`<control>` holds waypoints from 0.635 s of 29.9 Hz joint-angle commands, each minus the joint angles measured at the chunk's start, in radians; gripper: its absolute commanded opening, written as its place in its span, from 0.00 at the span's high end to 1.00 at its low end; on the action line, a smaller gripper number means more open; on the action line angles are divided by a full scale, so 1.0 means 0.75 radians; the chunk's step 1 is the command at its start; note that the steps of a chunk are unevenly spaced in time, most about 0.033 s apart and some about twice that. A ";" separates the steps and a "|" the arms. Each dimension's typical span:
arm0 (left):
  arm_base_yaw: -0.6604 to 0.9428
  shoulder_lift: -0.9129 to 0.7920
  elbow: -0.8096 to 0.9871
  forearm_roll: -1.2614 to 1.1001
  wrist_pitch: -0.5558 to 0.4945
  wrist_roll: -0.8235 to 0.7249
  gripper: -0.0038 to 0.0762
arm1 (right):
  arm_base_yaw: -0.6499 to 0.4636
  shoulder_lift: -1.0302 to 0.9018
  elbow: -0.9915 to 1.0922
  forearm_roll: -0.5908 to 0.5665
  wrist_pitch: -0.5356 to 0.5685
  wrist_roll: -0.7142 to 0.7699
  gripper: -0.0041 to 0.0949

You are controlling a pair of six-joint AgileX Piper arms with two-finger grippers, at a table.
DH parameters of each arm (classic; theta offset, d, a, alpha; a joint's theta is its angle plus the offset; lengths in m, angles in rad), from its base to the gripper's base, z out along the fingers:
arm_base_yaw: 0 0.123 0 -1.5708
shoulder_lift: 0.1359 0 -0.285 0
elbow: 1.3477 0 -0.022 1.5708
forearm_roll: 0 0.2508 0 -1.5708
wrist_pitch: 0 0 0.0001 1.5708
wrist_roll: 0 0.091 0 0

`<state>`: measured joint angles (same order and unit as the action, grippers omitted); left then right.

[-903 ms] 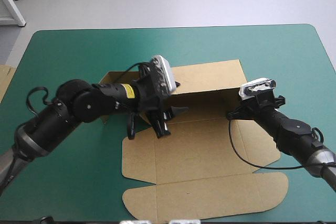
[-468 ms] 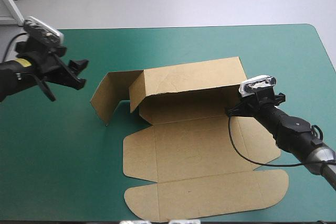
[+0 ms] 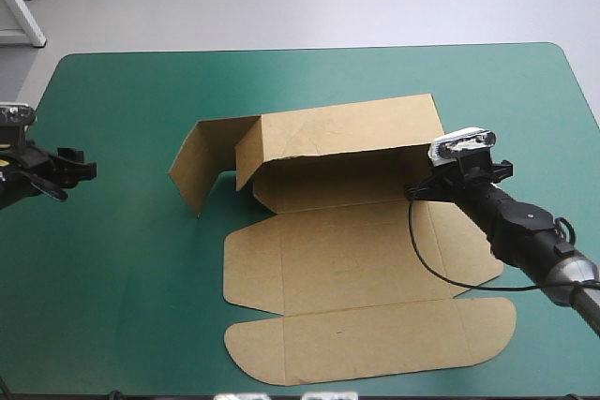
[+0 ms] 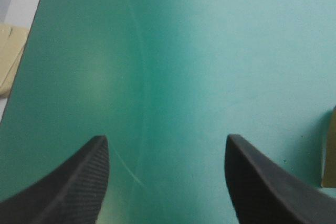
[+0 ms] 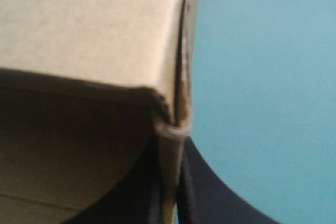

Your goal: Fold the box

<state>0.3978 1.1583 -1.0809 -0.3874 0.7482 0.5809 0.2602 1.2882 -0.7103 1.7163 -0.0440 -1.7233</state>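
Brown box — in right gripper.

I see the box as matt brown cardboard, the table cover smooth with a faint sheen, the black fingers finely ribbed.

- High: above and behind me, facing forward and down, far; whole table.
- Left wrist: table's 9 o'clock, near the cover; box edge shared with high.
- Right wrist: box's 2 o'clock, tight against its wall.
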 commanded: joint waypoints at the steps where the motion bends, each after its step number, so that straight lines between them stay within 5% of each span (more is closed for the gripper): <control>1: 0.012 -0.063 0.068 -0.077 -0.177 -0.040 0.39 | -0.002 -0.007 -0.048 0.002 0.023 0.036 0.98; 19: 0.008 -0.072 0.081 -0.108 -0.171 0.002 0.39 | -0.002 0.028 -0.120 -0.016 0.034 0.095 0.98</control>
<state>0.4042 1.1255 -0.9966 -0.4355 0.6676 0.5832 0.2602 1.3182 -0.7464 1.7077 -0.0432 -1.6601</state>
